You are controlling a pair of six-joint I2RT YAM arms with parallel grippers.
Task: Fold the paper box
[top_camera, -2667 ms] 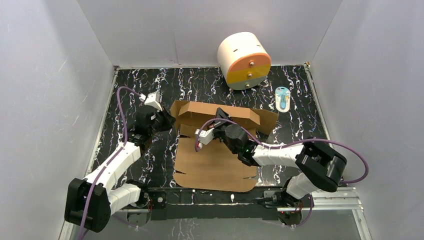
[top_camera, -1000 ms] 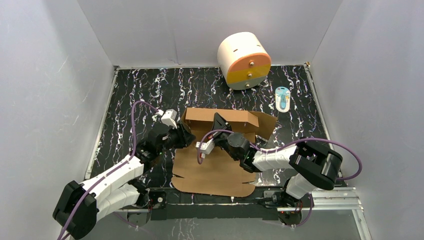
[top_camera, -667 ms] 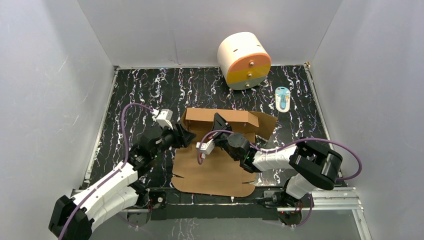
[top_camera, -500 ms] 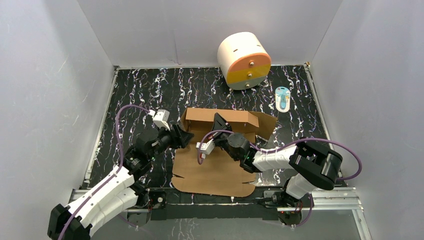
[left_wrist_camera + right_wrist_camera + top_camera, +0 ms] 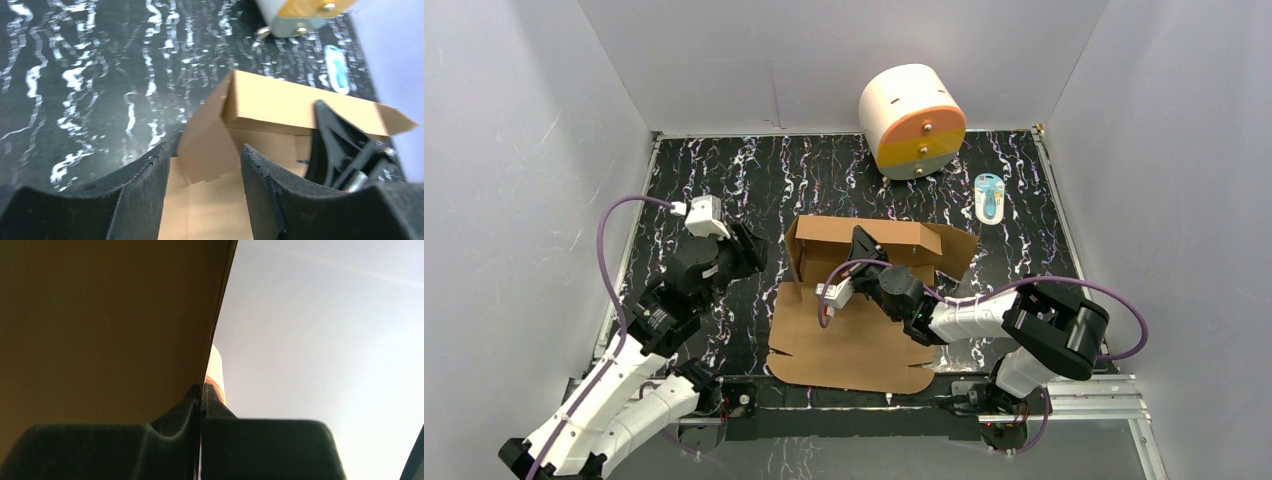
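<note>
Roughly mid-surface, the paper box (image 5: 854,345) is lying half formed. It is plain brown corrugated cardboard, matte and die-cut, with rounded corners along its near edge. The near panel is lying flat. The far part is standing up as a low wall with a folded-over top strip, and a flap is angling out at its right end.

The surface (image 5: 724,170) is showing glossy black with white marbled veins. A smooth white cylinder (image 5: 912,120) with a flat orange-and-yellow face is sitting at the far edge, well apart from the box. A small blue packet (image 5: 990,197) is lying near it on the right.

The right claw (image 5: 861,242) is reaching in at the raised wall. Seen from its wrist, its black fingers (image 5: 170,425) are pressing tight together, and the cardboard's edge is running straight into the seam between them, so it is pinching the wall.

The left claw (image 5: 754,250) is hovering just beside the box's left end without touching it. Its jaws are standing partly apart with nothing between them, and cardboard is showing beyond the gap.
</note>
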